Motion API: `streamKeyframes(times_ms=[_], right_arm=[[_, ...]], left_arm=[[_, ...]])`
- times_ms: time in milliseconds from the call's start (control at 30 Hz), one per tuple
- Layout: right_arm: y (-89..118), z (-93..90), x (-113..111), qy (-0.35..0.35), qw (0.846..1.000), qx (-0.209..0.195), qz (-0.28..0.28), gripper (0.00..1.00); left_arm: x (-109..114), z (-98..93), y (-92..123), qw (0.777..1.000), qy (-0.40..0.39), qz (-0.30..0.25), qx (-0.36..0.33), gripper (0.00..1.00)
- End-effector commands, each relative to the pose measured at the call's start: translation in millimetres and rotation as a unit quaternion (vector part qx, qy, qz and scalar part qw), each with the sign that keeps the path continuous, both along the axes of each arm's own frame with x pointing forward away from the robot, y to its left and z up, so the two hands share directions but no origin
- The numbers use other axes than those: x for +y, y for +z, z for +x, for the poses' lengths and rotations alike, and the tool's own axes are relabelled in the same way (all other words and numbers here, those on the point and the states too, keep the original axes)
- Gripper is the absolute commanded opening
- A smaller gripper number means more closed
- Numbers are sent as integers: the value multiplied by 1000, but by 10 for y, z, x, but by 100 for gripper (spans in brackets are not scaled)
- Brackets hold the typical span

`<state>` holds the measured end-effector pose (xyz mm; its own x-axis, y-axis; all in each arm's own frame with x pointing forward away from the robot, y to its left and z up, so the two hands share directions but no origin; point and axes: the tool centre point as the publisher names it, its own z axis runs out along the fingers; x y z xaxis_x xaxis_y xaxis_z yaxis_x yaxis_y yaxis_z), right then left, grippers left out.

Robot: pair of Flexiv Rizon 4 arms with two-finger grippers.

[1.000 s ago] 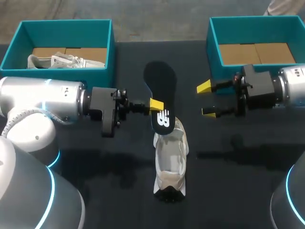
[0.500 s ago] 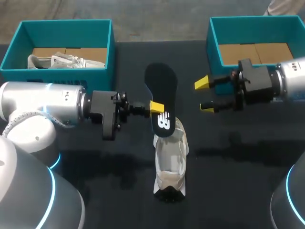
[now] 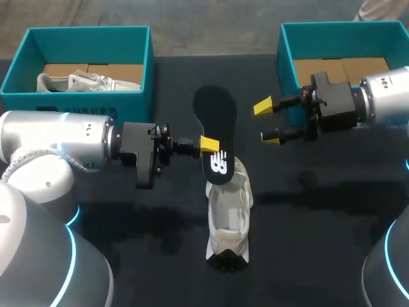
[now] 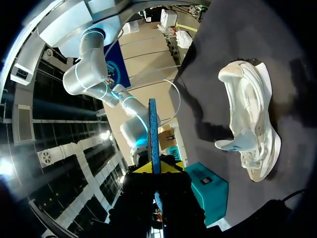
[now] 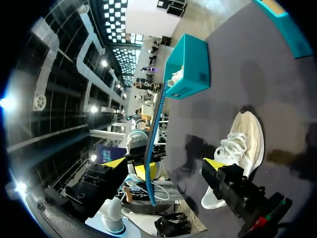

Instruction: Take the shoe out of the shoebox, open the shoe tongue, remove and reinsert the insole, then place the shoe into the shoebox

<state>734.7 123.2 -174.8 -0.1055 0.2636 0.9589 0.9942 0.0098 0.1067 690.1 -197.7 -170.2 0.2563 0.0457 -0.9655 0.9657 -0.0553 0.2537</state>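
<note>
A white shoe (image 3: 229,211) lies on the black table near its middle, heel toward the front edge; it also shows in the left wrist view (image 4: 250,129) and the right wrist view (image 5: 237,148). Its black insole (image 3: 216,128) is out of the shoe and held in the air over the toe end, its printed end toward the front. My left gripper (image 3: 208,144) is shut on the insole's edge, which runs edge-on as a thin blue strip (image 4: 154,139) out from the left gripper's tips (image 4: 154,168). My right gripper (image 3: 266,122) stands open and empty to the right of the insole (image 5: 153,144), which is edge-on to the right gripper (image 5: 166,163).
A teal shoebox (image 3: 83,61) at the back left holds a second white shoe (image 3: 83,81). A second teal shoebox (image 3: 345,51) at the back right shows only its cardboard floor, with my right arm just in front of it.
My right gripper has moved toward the back of the table and slightly left, staying open. The left gripper and the insole have barely shifted.
</note>
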Motion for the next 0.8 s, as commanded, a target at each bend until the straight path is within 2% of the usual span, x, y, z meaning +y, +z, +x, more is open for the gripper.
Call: streamKeyframes(times_ms=[33, 367, 500, 800], right_arm=[[-52, 102, 109, 8, 1000, 1, 1, 100], [-81, 131, 204, 13, 1000, -1, 5, 100], [-44, 136, 216, 11, 1000, -3, -13, 100], [245, 111, 174, -1, 989, -7, -145, 100]], left_arm=[[-13, -9, -7, 1000, 1, 0, -1, 0], [-13, -9, -7, 1000, 1, 0, -1, 0], [-13, -9, -7, 1000, 1, 0, -1, 0], [-13, -9, -7, 1000, 1, 0, -1, 0]])
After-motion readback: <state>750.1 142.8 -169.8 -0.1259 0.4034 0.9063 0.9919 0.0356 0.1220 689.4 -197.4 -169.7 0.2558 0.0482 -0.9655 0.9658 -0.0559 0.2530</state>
